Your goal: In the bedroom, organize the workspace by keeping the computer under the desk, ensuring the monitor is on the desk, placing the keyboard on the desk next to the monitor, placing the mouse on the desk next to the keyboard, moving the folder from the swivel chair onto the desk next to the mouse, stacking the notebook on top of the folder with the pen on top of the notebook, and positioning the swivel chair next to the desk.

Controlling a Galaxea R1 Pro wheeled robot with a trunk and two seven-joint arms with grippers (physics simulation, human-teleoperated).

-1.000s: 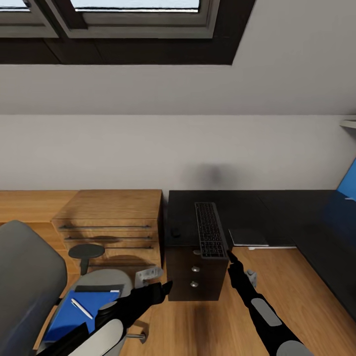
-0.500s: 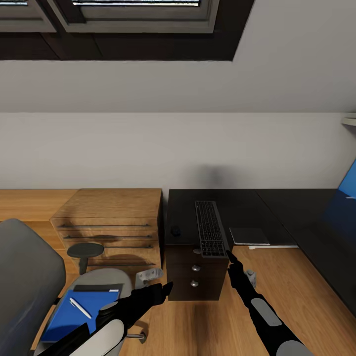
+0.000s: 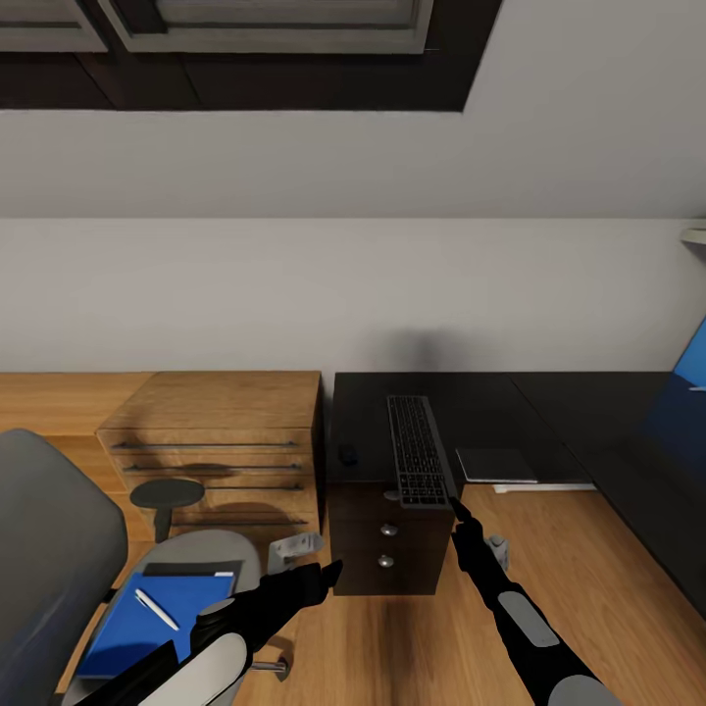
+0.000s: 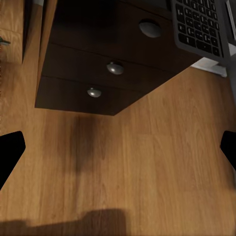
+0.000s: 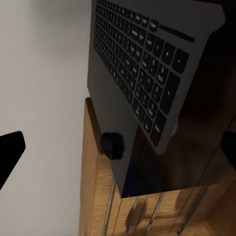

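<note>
The silver-grey keyboard lies lengthwise on the black desk, its near end overhanging the front edge. The small black mouse sits on the desk beside it. My right gripper hovers open just at the keyboard's near corner; its wrist view shows the keyboard and mouse. My left gripper hangs open over the floor before the dark drawers. On the grey swivel chair rests the blue folder with the white pen on it and the notebook at its far edge.
An oak drawer unit stands left of the desk, against the grey wall. A dark drawer unit sits under the keyboard end. A flat dark grey rectangle lies at the desk's front edge. A blue panel rises at far right.
The whole picture has shifted slightly upward, so the camera has tilted down. Both arms and the desk items keep their places relative to each other.
</note>
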